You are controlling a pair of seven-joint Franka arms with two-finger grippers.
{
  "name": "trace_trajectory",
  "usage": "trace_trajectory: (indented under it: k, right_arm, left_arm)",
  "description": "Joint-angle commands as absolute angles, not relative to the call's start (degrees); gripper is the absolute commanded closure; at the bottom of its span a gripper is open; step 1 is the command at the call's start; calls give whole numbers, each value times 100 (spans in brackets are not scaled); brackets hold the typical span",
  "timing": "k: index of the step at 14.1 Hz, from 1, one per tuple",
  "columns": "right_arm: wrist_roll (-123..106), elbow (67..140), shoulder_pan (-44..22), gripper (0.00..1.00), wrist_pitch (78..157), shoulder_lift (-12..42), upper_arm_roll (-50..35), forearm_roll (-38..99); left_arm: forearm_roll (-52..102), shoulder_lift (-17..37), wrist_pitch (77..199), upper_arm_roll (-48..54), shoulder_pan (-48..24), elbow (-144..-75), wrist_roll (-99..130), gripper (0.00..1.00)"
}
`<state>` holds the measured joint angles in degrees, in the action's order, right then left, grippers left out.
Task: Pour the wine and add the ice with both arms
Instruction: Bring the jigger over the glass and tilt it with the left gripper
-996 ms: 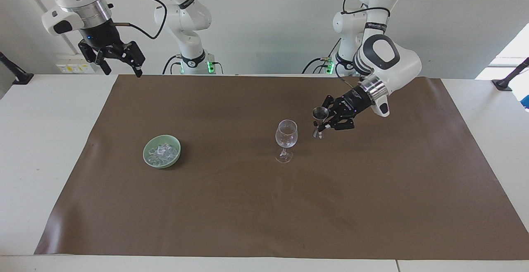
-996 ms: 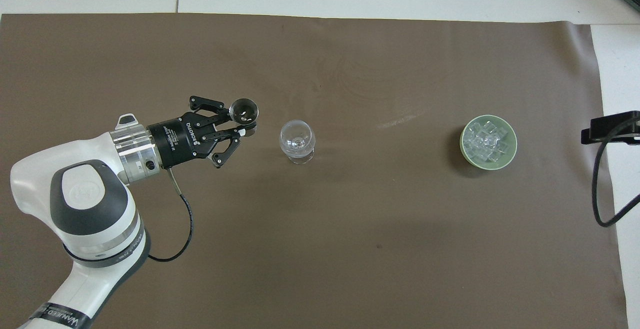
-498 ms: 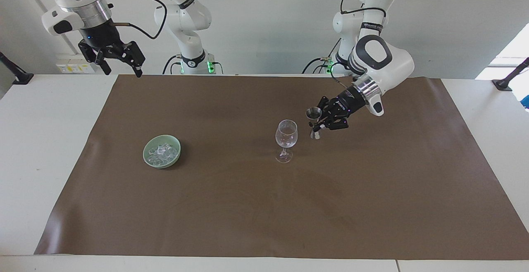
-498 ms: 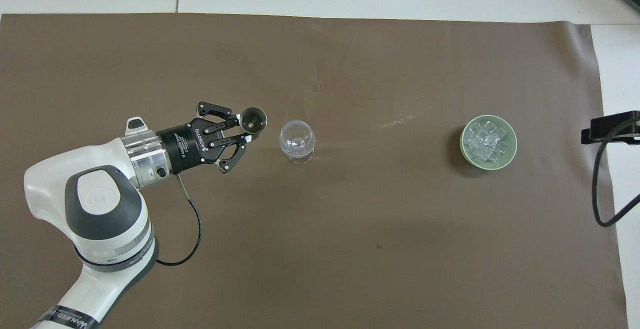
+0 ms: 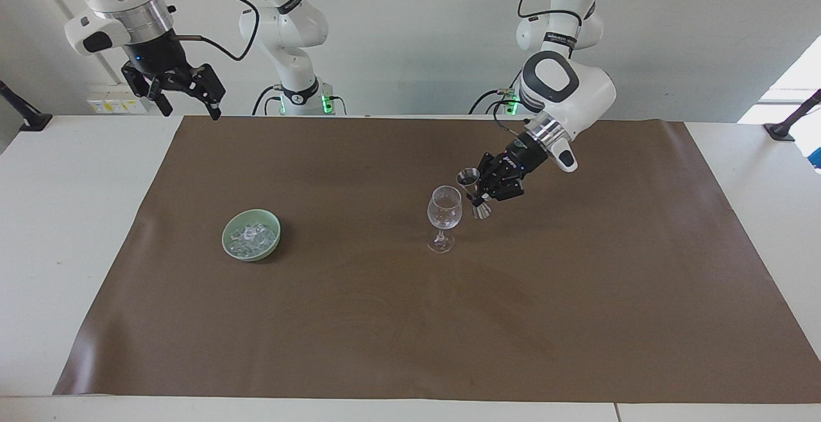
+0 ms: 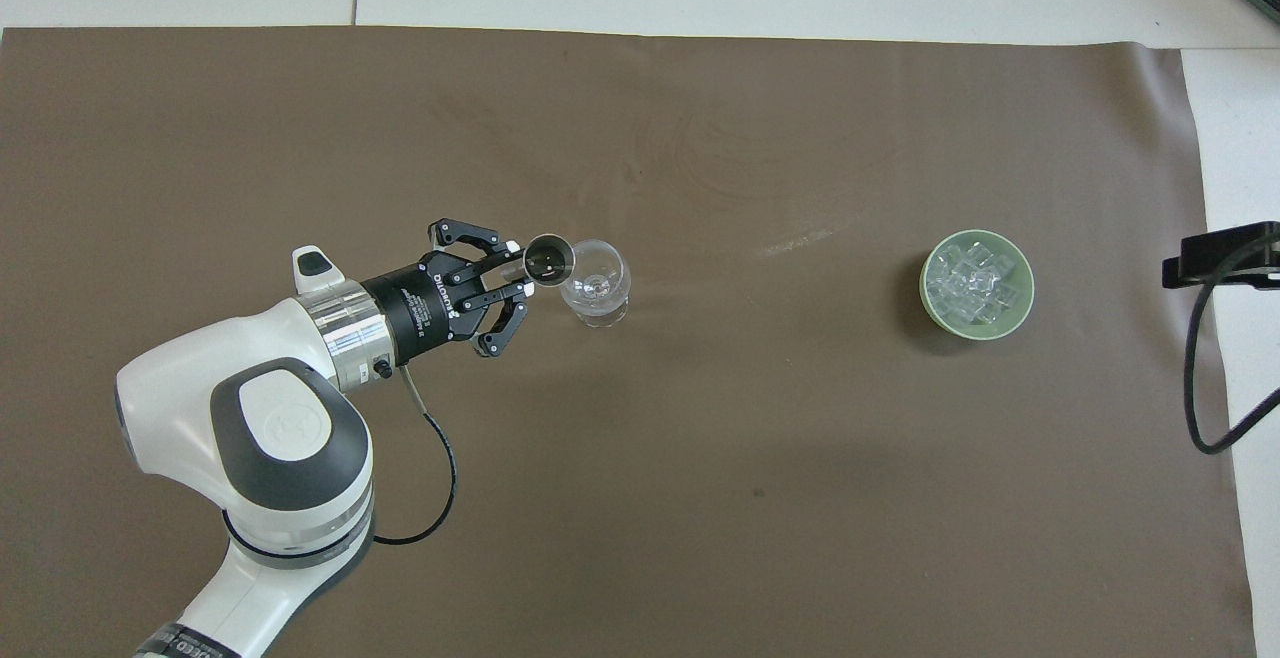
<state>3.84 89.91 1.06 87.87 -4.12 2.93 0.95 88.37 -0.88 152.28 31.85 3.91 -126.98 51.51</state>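
A small metal jigger [image 5: 473, 192] is grasped in the left gripper [image 5: 478, 196], whose fingers are clenched on its waist; the cup is held tilted in the air just beside the wine glass [image 5: 444, 217], on the side toward the left arm's end of the table. Compared with a second ago, the left gripper has been carried sideways toward the glass: then a clear gap was seen between jigger and glass, whereas now the jigger's rim [image 6: 549, 258] is seen overlapping the glass bowl [image 6: 597, 283] from overhead and almost touching its rim in the facing view. The left arm's elbow has also been swung in toward the middle of the brown mat [image 5: 410, 319]. The glass is left standing where it was, near the mat's middle. The ice [image 5: 253, 236] is seen lying as a heap of clear cubes in the pale green bowl [image 5: 229, 247], well apart from the glass toward the right arm's end, unchanged. The right gripper [image 5: 186, 96] is kept raised over the table edge beside the mat's corner near the robots, its fingers released and spread, waiting.
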Motion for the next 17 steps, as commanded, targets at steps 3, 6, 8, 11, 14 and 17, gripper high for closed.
trace_trajectory:
  k: [3, 6, 8, 11, 14, 17]
  right_arm:
    - [264, 9088, 132, 0, 8745, -527, 272, 141]
    - [264, 9088, 132, 0, 8745, -527, 272, 141]
    - [264, 9088, 132, 0, 8745, -527, 272, 141]
    - [264, 9088, 132, 0, 8745, -527, 272, 141]
    - [264, 9088, 132, 0, 8745, -527, 272, 141]
    - [264, 9088, 132, 0, 8745, -527, 272, 141]
  left_arm:
    - [8824, 88, 15829, 3305, 325, -12516, 4852, 100]
    - [8824, 227, 16179, 3313, 325, -12341, 4712, 100]
    - [8798, 351, 16408, 3392, 316, -12235, 4492, 100]
    - [8789, 378, 16637, 3428, 273, -12208, 4167, 100]
    - [8789, 448, 16918, 3489, 158, -12208, 3693, 100]
    - [8798, 448, 16945, 3551, 158, -12208, 3393, 100]
